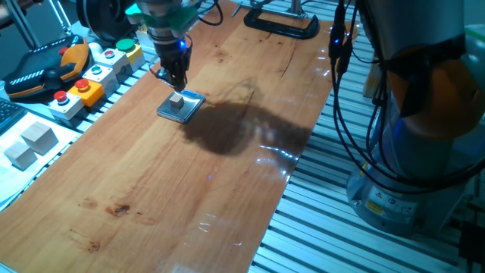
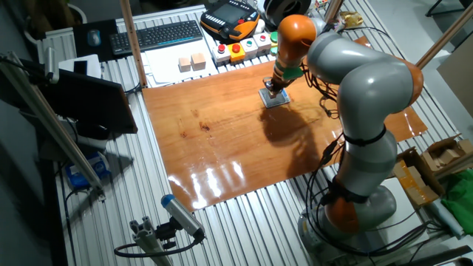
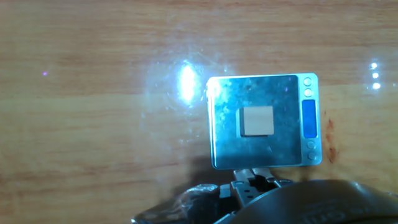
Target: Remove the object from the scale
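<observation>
The scale [image 1: 182, 108] is a small square silvery plate on the wooden table, near its far left part. The tiny beige-grey cube [image 1: 176, 99] sits at the middle of the plate. My gripper [image 1: 176, 78] hangs just above the cube and does not touch it; its dark fingers look pressed together and hold nothing. In the hand view the cube [image 3: 257, 120] rests on the scale [image 3: 230, 99], which has a blue display strip on its right side, and my fingertips [image 3: 252, 180] show at the bottom edge. In the other fixed view my gripper [image 2: 277, 85] is over the scale [image 2: 275, 100].
Coloured button boxes [image 1: 91, 76] line the table's left edge, next to an orange-and-black pendant [image 1: 49, 68]. Two larger pale cubes [image 1: 30, 144] lie on white paper at the left. A black clamp [image 1: 280, 23] stands at the far end. A keyboard [image 2: 155, 35] lies beyond the table.
</observation>
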Robot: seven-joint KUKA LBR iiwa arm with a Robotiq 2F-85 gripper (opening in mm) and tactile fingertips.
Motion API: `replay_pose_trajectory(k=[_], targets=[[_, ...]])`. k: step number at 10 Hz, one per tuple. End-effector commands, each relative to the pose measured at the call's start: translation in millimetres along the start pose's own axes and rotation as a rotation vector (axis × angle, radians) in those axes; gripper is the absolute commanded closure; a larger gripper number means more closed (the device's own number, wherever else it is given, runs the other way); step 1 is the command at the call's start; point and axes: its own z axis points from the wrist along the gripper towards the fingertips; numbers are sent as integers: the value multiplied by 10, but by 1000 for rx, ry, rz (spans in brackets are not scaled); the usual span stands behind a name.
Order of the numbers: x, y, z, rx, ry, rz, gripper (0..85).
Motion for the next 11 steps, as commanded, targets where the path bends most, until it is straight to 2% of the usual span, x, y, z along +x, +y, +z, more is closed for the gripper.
replay_pose_trajectory(k=[1,3,4,6,8,11], targets=[[-21,4,26,8,-2,-8,827],[-59,5,71,16,-2,-2,537],[-76,3,96,-1,-8,13,403],[-120,-20,165,-9,-23,22,247],[-154,-55,251,-20,-32,23,213],[-198,-88,357,-25,-38,28,220]])
